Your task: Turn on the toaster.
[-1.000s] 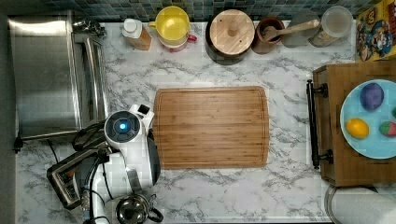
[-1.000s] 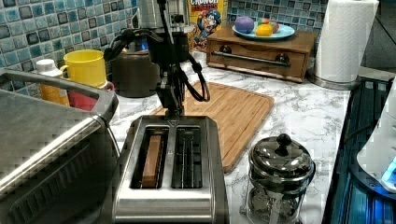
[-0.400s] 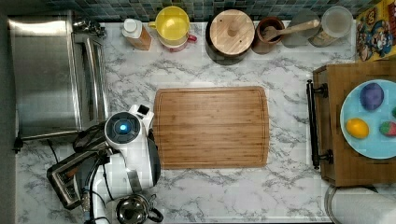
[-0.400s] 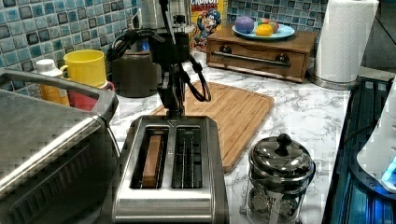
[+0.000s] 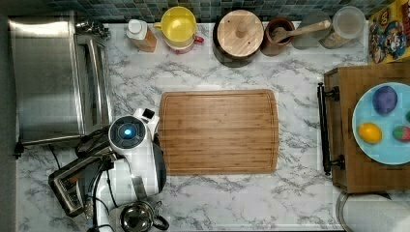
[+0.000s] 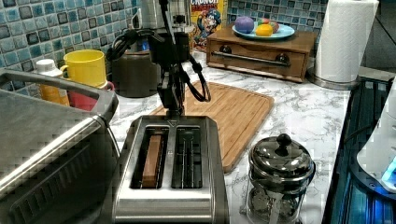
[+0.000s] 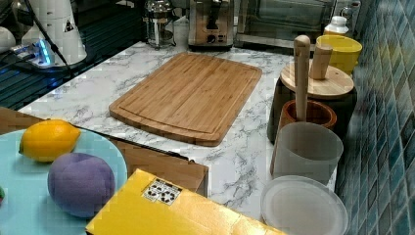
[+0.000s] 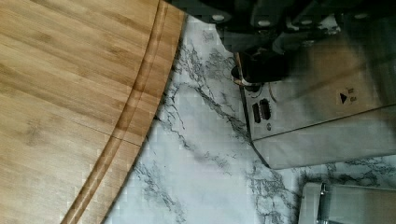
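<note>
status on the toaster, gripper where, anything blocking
Gripper down at the toaster's lever end, beside the cutting board. One slot loaded. Glass coffee press close alongside, clear of the lever end.

arm: single Panda, wrist pointing straight down | gripper (image 6: pixel 173 109): low, hanging vertical | jaws: state unclear

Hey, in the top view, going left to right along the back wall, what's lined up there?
Toaster oven → small white-capped bottle → yellow mug → dark canister with a wooden lid → brown cup holding a wooden spoon → clear plastic container → cereal box.
</note>
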You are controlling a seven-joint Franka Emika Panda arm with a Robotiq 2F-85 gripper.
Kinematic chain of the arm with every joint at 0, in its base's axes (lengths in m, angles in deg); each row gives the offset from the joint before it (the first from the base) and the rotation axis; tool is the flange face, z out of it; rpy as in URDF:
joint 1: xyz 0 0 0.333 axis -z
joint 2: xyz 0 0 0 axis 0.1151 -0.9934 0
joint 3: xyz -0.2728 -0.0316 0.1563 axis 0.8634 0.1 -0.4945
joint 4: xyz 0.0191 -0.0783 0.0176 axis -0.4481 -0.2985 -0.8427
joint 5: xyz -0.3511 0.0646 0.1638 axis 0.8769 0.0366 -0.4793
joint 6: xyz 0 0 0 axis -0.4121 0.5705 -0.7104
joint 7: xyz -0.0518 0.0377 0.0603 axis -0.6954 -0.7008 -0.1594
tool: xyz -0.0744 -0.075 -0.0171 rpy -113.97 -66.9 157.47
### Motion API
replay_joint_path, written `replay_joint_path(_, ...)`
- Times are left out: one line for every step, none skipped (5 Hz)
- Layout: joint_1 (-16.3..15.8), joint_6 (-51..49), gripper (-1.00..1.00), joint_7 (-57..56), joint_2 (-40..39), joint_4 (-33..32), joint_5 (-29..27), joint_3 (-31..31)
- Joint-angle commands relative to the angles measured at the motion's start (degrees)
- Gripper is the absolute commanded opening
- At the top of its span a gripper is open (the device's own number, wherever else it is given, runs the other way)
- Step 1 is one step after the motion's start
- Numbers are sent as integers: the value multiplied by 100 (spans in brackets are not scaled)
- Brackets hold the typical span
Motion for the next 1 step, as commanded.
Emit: replay_joint_path(10,-100,-100,-233,-602,-1567,9,49)
